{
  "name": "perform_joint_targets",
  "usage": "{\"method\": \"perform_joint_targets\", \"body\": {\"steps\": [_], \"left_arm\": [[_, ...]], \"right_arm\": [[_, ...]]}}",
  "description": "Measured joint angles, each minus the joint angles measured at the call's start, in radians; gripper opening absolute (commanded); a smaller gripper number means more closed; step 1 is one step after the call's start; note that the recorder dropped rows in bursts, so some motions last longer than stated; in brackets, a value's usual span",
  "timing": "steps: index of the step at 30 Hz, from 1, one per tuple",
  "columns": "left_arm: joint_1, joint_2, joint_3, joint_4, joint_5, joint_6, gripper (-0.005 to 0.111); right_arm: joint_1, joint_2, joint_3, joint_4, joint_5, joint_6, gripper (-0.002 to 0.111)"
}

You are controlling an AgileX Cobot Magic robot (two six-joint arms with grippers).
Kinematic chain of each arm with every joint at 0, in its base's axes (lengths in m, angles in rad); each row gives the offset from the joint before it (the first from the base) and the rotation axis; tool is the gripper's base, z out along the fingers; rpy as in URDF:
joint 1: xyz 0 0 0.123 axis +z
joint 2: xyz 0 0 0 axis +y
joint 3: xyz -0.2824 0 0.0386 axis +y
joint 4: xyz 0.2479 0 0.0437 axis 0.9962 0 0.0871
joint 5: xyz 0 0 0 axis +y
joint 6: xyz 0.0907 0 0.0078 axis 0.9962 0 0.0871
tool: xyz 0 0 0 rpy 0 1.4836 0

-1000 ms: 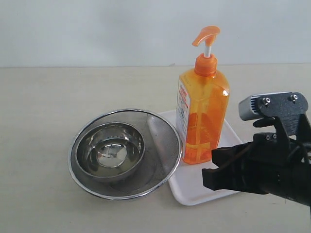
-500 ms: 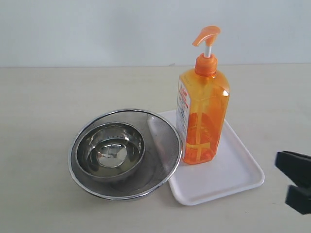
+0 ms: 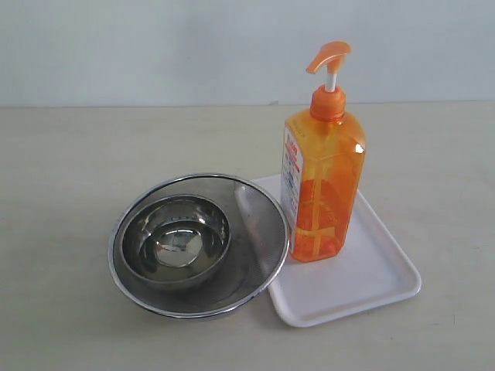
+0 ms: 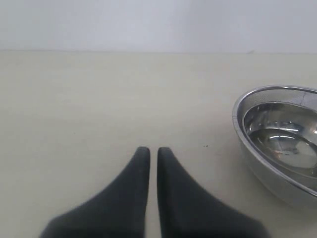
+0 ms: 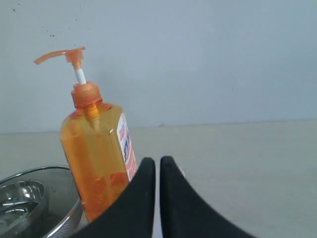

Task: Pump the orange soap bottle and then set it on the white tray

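Observation:
The orange soap bottle [image 3: 322, 179] stands upright on the white tray [image 3: 371, 282], its pump nozzle raised. In the right wrist view the orange soap bottle [image 5: 96, 148] rises just beyond my right gripper [image 5: 157, 161], which is shut and empty, apart from the bottle. My left gripper [image 4: 153, 151] is shut with nothing in it, over bare table, off to one side of the bowl. Neither gripper shows in the exterior view.
A round steel mesh strainer [image 3: 259, 232] holding a steel bowl [image 3: 178, 239] sits against the tray's left edge, overlapping it. The steel bowl [image 4: 280, 139] also shows in the left wrist view. The beige table [image 3: 77, 154] runs back to a pale wall.
My right arm has drawn back to the right and left the exterior view. The bottle, the tray and the strainer have not moved.

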Motion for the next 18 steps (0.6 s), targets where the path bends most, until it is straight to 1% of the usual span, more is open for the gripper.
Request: {"method": "perform_joint_targets", "body": {"steps": [5,7,18], "left_arm": [[0.0,0.0,0.0,0.0,-0.002,0.0,0.005],[0.0,0.0,0.0,0.0,-0.002,0.0,0.005],[0.0,0.0,0.0,0.0,-0.002,0.0,0.005]], "right_arm": [[-0.077,-0.008,0.002,-0.002,0.071,-0.01,0.0],[-0.088,-0.009,0.002,-0.004,0.084,0.006,0.0],[-0.093,-0.009,0.002,-0.004,0.078,0.045,0.0]]}}
